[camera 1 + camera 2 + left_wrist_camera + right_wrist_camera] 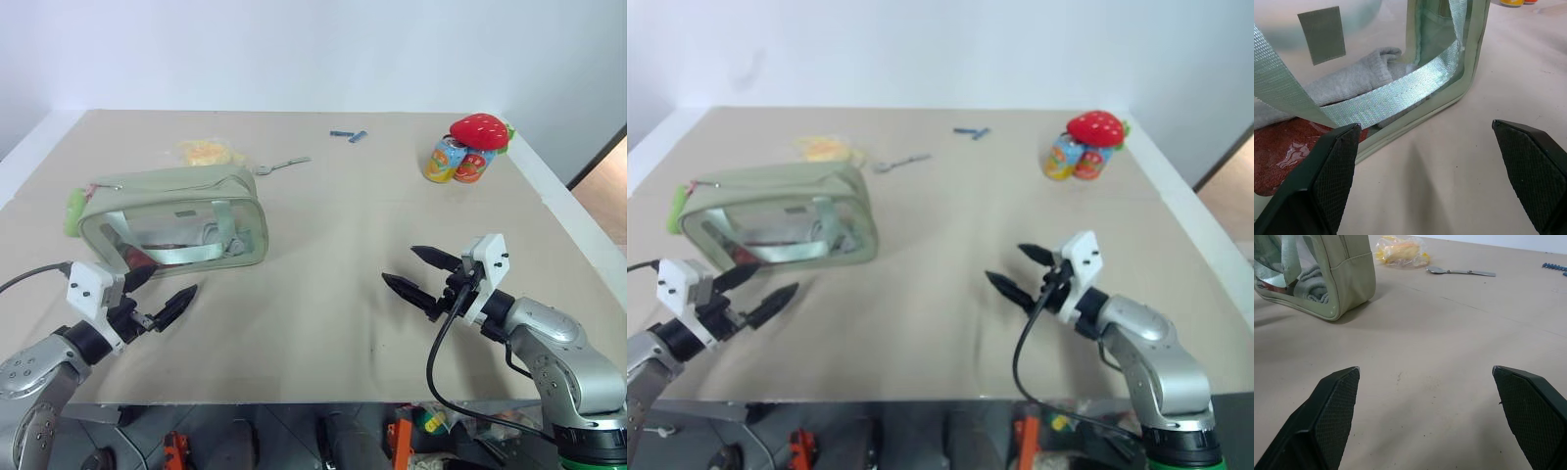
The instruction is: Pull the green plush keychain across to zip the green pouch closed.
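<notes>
I find the green pouch standing upright on the left half of the table, its clear side panel facing me. Through that panel I see a grey cloth and something red beneath it (I cannot tell what it is). A green webbing strap crosses the panel. The green plush keychain hangs at the pouch's left end, just beside the top corner — nothing is touching it.

My left gripper hovers low in front of the pouch's near left corner, fingers spread wide and holding nothing; one fingertip sits close to the panel, though I cannot tell whether it touches. My right gripper is well apart from the pouch over bare table on the right, fingers likewise spread wide and empty.

Other items noted: a yellow packet and a metal spoon behind the pouch, small blue pieces further back, and — at the far right corner — a red strawberry plush resting on two small colourful cans.
</notes>
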{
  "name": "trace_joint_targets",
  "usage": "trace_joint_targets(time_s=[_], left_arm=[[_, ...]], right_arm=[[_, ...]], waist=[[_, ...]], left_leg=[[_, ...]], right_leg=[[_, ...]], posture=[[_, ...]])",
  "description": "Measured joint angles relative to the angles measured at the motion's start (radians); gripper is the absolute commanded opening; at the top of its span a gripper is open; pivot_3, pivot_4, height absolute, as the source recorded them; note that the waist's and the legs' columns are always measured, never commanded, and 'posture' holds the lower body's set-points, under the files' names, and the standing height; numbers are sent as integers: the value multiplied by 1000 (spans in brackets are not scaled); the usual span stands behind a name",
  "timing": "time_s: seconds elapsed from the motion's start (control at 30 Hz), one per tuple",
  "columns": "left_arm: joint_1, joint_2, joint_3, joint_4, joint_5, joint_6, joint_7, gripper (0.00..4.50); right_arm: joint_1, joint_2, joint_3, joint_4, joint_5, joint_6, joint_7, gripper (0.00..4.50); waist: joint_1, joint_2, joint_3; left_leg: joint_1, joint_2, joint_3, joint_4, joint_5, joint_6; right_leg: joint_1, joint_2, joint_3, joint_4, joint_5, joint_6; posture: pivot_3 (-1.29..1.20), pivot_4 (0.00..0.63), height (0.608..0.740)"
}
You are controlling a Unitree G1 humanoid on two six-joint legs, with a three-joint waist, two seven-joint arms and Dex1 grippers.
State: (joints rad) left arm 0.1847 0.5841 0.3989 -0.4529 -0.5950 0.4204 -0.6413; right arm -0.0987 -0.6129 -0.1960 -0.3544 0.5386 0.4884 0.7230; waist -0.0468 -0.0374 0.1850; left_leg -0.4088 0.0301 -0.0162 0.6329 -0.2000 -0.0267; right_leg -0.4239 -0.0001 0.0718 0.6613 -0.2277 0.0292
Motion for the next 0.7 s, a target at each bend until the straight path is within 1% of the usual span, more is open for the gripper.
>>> trace_joint_targets(time_s=[0.07, 0.27, 0.4, 0.53, 0.7], left_arm=[[0, -1, 0, 0, -5, 2, 1, 4448], [-3, -10, 9, -10, -134, 27, -46, 4448], [-3, 18, 25, -10, -152, 37, -58, 4448], [-4, 23, 31, -8, -153, 38, -72, 4448], [-15, 46, 31, -8, -171, 43, -106, 4448]], right_arm=[[-1, -1, 0, 0, 4, 6, 0, 4500], [-16, -6, 5, -32, 18, 40, -1, 4500], [-16, -13, 5, -32, 18, 42, 1, 4500], [-16, -17, 9, -33, 18, 41, 16, 4500], [-44, -35, 48, -31, 14, 37, 55, 4500]], waist=[[0, 0, 0], [0, 0, 0], [0, 0, 0], [0, 0, 0], [-1, 0, 0]], left_leg=[[0, 0, 0, 0, 0, 0], [0, 0, 0, 0, 0, 0], [0, 0, 0, 0, 0, 0], [0, 0, 0, 0, 0, 0], [0, 1, 1, 0, 0, 0]], right_leg=[[0, 0, 0, 0, 0, 0], [0, 0, 0, 0, 0, 0], [0, 0, 0, 0, 0, 0], [0, 0, 0, 0, 0, 0], [0, 0, 0, 0, 0, 0]], posture=[[0, 150, 740], [0, 150, 740], [0, 150, 740], [0, 150, 740], [0, 150, 740]])
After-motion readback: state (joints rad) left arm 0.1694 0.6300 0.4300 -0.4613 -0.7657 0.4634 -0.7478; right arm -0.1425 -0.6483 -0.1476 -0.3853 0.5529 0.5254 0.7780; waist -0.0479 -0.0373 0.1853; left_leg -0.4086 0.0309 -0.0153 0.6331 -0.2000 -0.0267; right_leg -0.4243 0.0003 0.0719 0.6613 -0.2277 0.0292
